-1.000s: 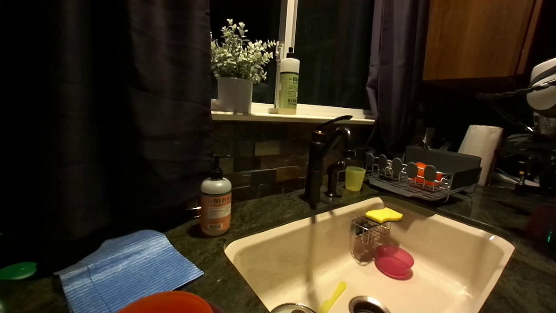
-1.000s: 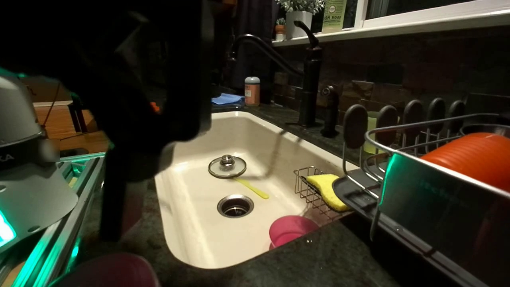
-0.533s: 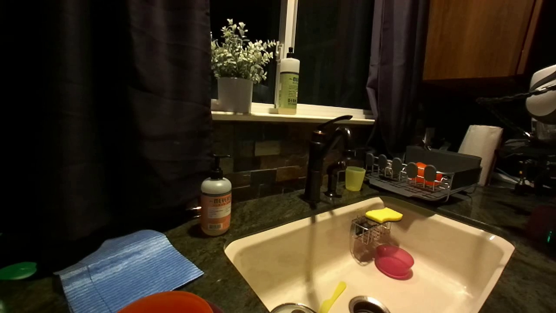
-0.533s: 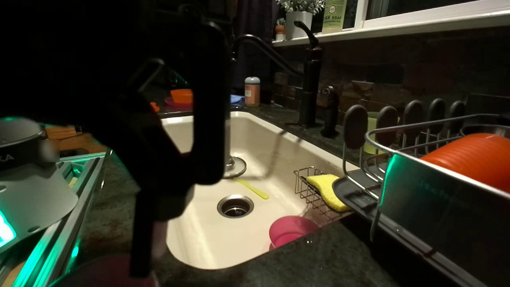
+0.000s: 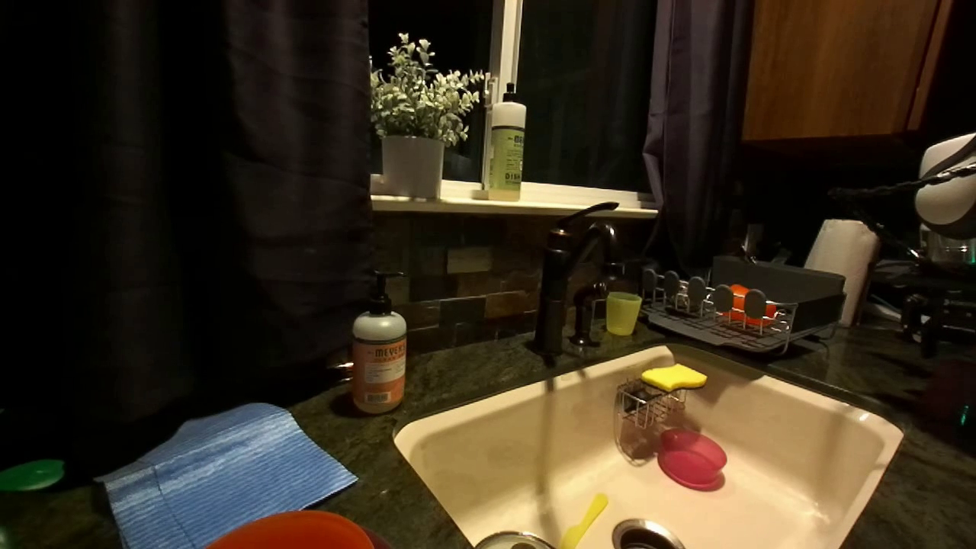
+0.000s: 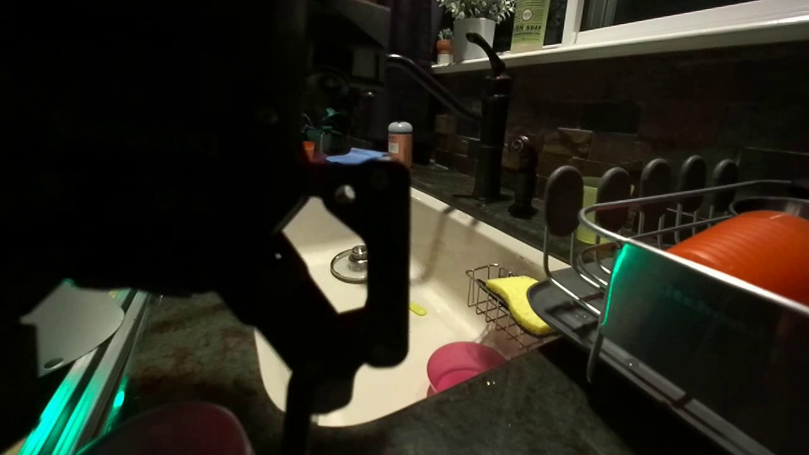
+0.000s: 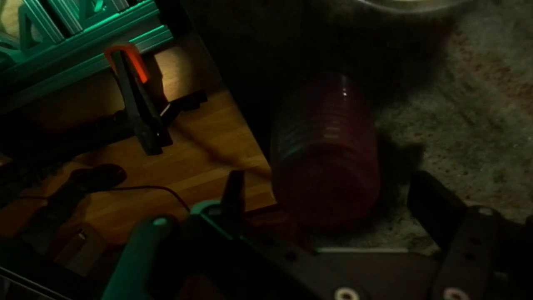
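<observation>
The fingers [image 7: 435, 208] stood wide apart and held nothing, their tips to either side of a dark red cup [image 7: 327, 154] in the wrist view, a spread that seemed to leave it clearance. The cup rested on the worktop [image 7: 470, 116] close to the outer edge; darkness hid which way up it was. In the sink [image 5: 801, 427], a yellow sponge [image 5: 674, 377] lay on a wire caddy [image 5: 648, 408], presumably to drain, and an orange vessel [image 6: 752, 253] lay in the dish rack [image 6: 695, 341], probably to dry. In an exterior view, compared with a second earlier, the arm [image 6: 189, 189] had come further across the sink and lower, covering all but the end of a yellow utensil [image 6: 418, 309], while cup, sponge and vessel stayed put.
</observation>
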`<move>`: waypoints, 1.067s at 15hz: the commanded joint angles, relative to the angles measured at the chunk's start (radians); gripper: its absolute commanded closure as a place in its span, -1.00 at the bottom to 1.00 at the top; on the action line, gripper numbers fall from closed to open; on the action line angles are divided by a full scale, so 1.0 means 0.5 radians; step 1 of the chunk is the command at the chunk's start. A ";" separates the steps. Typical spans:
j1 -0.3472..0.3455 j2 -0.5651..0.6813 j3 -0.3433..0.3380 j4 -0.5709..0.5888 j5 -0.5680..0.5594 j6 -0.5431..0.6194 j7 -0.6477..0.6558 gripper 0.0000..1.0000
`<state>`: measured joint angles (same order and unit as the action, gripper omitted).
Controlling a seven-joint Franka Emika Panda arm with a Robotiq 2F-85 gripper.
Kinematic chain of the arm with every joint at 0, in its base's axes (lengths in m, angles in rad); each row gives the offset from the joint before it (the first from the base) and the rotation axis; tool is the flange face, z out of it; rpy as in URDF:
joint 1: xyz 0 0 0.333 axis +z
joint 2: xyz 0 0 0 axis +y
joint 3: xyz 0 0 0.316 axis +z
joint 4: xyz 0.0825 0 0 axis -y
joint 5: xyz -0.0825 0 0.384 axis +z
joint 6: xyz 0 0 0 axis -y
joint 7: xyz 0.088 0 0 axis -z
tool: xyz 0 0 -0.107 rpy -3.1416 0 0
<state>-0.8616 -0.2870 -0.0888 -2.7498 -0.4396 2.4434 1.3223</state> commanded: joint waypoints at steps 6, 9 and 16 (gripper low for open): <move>0.073 0.149 -0.058 0.003 -0.171 0.023 0.175 -0.35; 0.117 0.165 -0.060 0.011 -0.214 0.039 0.249 0.08; 0.255 0.006 0.014 -0.032 -0.454 0.040 0.620 0.10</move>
<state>-0.7772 -0.2276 -0.1003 -2.7400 -0.5709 2.4450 1.5031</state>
